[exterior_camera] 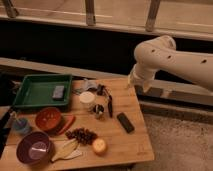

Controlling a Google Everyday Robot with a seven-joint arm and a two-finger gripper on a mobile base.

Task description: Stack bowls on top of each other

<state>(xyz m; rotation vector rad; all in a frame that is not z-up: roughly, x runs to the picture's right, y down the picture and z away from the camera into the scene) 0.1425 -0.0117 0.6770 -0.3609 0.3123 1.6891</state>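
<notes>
The orange-red bowl sits upright on the left part of the wooden table. The larger purple bowl, pale inside, stands separately at the front left corner, just in front of it. My gripper hangs at the end of the white arm, above the table's far right edge and far from both bowls. It is open and holds nothing.
A green tray with a dark block in it lies at the back left. A white round container, a blue cup, a black bar, dark berries, a banana, a round yellow-orange fruit and a red pepper crowd the table.
</notes>
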